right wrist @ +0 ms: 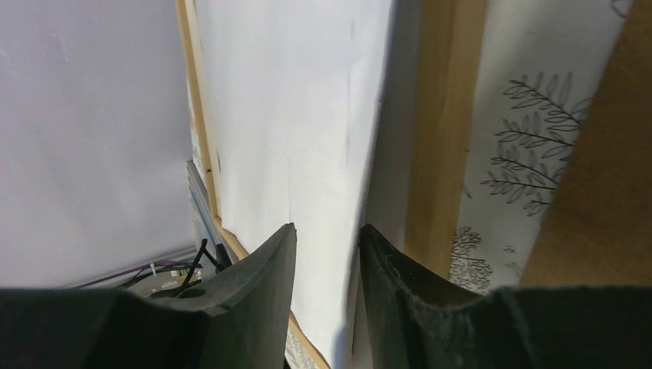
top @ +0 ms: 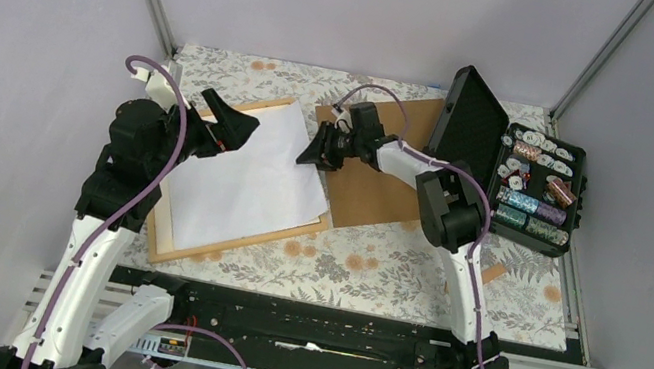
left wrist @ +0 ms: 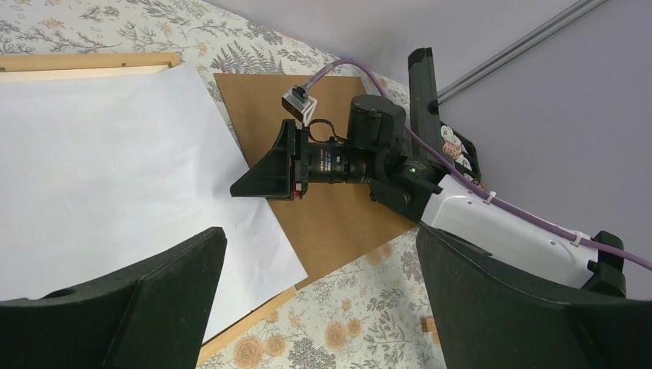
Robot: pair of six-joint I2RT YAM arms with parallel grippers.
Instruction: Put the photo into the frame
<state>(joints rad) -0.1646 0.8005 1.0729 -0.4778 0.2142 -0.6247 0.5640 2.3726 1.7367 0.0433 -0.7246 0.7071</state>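
1. Right gripper: jaws narrowly apart, straddling the right edge of the photo; no clamp visible.
2. Left gripper: jaws wide apart above the photo's far-left corner, holding nothing.
3. Photo: white side up, skewed over the frame, overlapping its rails.
4. Judgement: roughly placed; squaring and seating remain.

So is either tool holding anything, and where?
Nothing clearly held. Left tool is open over the photo; right tool straddles the photo's right edge, jaws apart.
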